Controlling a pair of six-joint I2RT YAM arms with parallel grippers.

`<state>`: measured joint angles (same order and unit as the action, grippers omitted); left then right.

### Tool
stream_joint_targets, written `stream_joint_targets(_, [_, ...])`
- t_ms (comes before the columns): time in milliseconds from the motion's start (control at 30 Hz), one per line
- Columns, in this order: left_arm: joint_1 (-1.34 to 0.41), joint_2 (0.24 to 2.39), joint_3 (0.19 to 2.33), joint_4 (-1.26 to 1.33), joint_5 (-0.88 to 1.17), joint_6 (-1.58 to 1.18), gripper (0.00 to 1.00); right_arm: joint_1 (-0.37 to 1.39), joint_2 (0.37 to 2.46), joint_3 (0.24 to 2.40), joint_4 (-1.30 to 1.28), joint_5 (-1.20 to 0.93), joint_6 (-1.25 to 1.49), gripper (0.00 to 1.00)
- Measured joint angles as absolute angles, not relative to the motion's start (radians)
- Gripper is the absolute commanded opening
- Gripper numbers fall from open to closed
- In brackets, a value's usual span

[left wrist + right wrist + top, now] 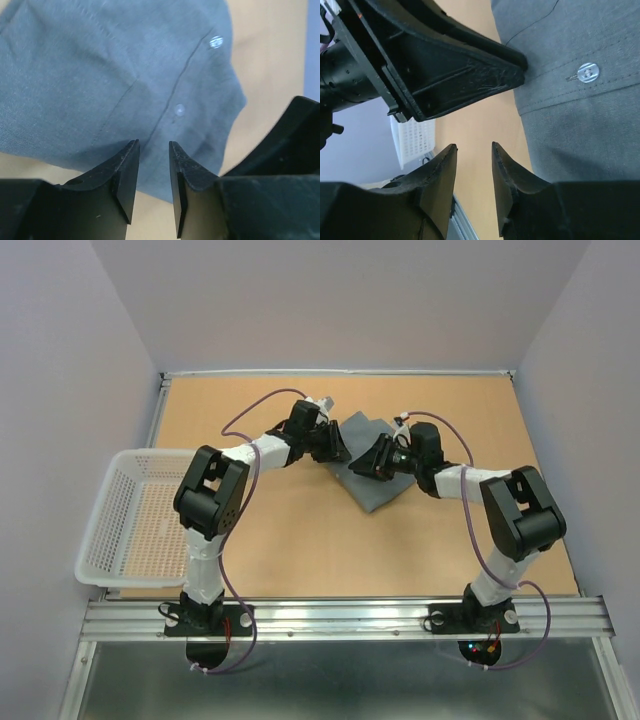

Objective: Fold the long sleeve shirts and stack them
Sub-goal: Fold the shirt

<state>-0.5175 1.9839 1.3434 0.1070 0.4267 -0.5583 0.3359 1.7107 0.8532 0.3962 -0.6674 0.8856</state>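
The grey long sleeve shirt (372, 480) lies folded into a small bundle in the middle of the wooden table. Its placket with pale buttons shows in the left wrist view (125, 75) and in the right wrist view (580, 100). My left gripper (338, 447) hovers at the shirt's left edge, jaws a little apart with nothing between them (153, 145). My right gripper (372, 462) is over the bundle, facing the left one, jaws a little apart and empty (474, 146). The left gripper's finger shows in the right wrist view (470, 65).
A white plastic mesh basket (130, 520) stands at the table's left edge, partly over it; it also shows in the right wrist view (412, 140). A metal rail (340, 615) runs along the near edge. Grey walls enclose the table on three sides.
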Motion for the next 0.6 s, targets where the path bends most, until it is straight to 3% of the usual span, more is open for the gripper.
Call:
stream_joint_targets(300, [-0.496,2.039,1.318,0.152,0.423,-0.586,0.36,0.347,1.877,0.767,0.533,-0.717,0.910,0.32])
stream_joint_targets(600, [-0.443,2.078,1.254,0.262,0.470,-0.646,0.35,0.311,1.944,0.708,0.656,-0.768,0.904,0.31])
